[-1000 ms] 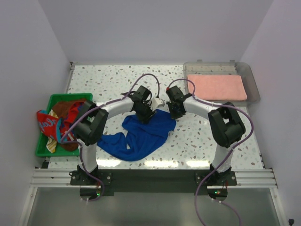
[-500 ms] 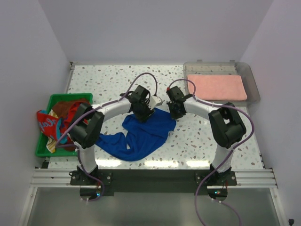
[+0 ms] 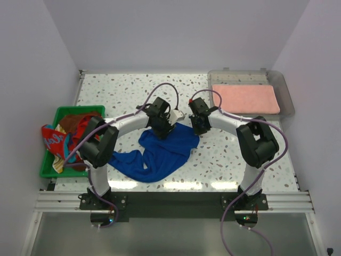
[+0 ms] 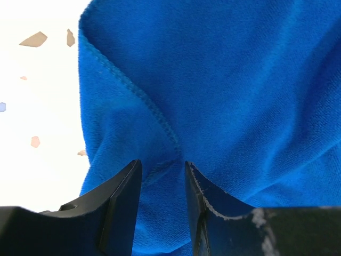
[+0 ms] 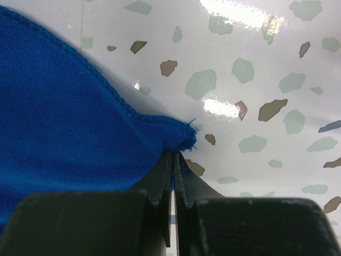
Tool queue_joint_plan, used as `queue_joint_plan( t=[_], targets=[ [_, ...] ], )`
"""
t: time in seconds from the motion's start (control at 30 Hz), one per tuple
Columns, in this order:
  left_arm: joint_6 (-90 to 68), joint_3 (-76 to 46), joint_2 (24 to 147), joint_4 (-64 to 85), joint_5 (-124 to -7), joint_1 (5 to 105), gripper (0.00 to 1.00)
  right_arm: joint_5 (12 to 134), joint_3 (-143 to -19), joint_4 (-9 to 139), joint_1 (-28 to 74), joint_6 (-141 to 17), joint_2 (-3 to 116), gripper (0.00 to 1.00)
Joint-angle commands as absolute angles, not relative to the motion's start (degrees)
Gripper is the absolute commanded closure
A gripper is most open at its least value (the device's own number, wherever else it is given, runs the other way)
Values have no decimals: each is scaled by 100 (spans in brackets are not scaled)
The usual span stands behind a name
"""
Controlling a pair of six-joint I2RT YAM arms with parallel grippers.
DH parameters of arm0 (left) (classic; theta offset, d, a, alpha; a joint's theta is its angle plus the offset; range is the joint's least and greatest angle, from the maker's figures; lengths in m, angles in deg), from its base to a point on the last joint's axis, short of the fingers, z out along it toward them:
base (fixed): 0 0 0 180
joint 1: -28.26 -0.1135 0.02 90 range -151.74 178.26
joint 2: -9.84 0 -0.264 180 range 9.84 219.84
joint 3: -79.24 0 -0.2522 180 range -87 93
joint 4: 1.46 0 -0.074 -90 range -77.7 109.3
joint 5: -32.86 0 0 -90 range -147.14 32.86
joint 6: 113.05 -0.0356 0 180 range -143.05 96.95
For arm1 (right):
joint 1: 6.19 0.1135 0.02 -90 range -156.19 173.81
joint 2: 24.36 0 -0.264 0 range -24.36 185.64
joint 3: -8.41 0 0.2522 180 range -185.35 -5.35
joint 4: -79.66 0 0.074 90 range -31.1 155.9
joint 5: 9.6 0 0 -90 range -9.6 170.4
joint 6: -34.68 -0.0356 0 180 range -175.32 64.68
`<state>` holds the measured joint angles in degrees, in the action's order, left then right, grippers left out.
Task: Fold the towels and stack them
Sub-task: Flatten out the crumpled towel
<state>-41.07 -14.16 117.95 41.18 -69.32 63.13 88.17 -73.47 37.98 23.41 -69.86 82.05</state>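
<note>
One speckled white table (image 3: 117, 90) fills the overhead view, with two robot arms bending inward from its bottom edge to meet near the centre.

A royal blue towel (image 3: 160, 152) lies crumpled and unfolded on the table at centre frame. One lobe trails toward the lower left and its upper edge reaches up under both grippers.

At upper right, a clear plastic tray (image 3: 285, 90) holds a single salmon pink towel (image 3: 246, 98), folded flat into a neat rectangle that covers most of the tray floor.

At the left edge, a green basket (image 3: 47, 172) holds a loose heap of unfolded cloths. A red towel with a blue pattern (image 3: 53, 141) spills over the basket's left rim. A brown towel (image 3: 72, 121) sits toward the top of the heap, and a yellowish striped towel (image 3: 58, 164) shows at the bottom.

The left gripper (image 3: 166, 130) is down on the blue towel's upper edge. In the left wrist view its jaws stand narrowly apart, with a puckered ridge of blue cloth (image 4: 240, 80) and its stitched hem running into the gap. They are not yet pinching that ridge.

The right gripper (image 3: 197, 128) is at the towel's upper right corner. In the right wrist view its jaws are pressed together on the very tip of that hemmed corner (image 5: 184, 137), low over the table.
</note>
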Motion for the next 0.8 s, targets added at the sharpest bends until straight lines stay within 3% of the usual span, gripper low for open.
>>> queue_joint_plan(
  t=[0.0,0.17,0.4,0.77],
  targets=[
    [-4115,-1361,11838,4192,-7199,6342,57,8804,-7206,3540,2316,-7043,8111,100],
    [-4115,-1361,11891,4244,-7173,6342,62,8804,-7206,3532,2316,-7044,8111,100],
    [-4159,-1344,11882,4271,-6988,6342,100,8796,-7258,3505,2308,-7044,8076,100],
    [-3641,-1115,10925,3666,-5953,5903,100,9112,-8084,3145,2246,-6824,7733,100]
  ],
)
